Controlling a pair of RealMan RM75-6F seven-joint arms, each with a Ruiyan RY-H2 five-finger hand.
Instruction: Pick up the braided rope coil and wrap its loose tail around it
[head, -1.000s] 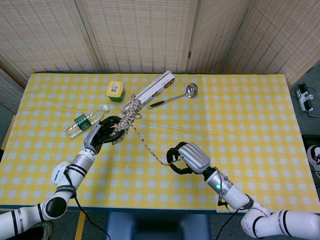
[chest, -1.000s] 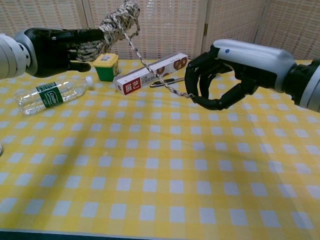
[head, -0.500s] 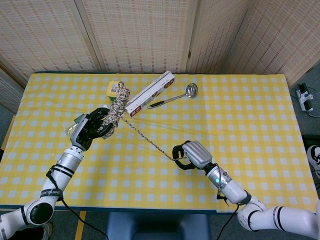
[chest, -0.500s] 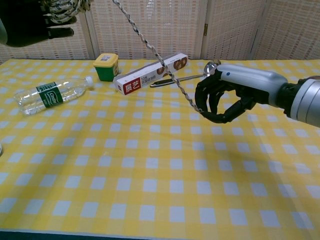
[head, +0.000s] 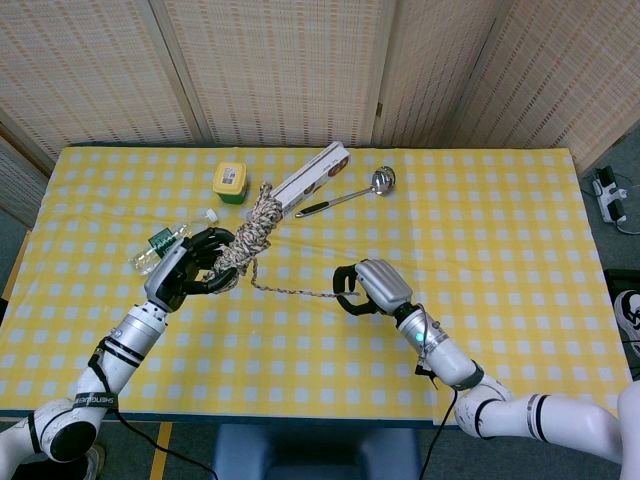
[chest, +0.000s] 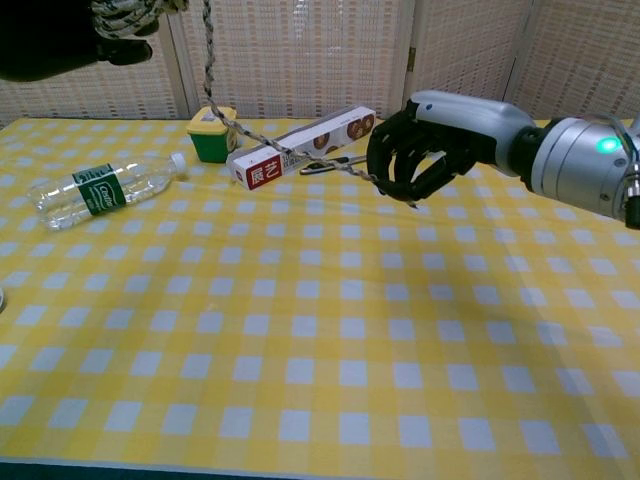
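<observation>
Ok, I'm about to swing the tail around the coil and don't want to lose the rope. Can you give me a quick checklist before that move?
1. Left hand grips the braided rope coil, lifted off the table: ok.
2. Right hand holds the loose tail: ok.
3. Tail hangs free between the hands, not snagged: ok.
4. Tail's very end secure in the right hand: cannot tell.
5. Long box and water bottle lie close under the coil; clearance for the swing: cannot tell.

My tabletop (head: 500, 230) wears a yellow-and-white checked cloth. Behind it I see woven folding screens (head: 270, 70). A power strip (head: 611, 197) lies on the grey floor (head: 625, 160).
</observation>
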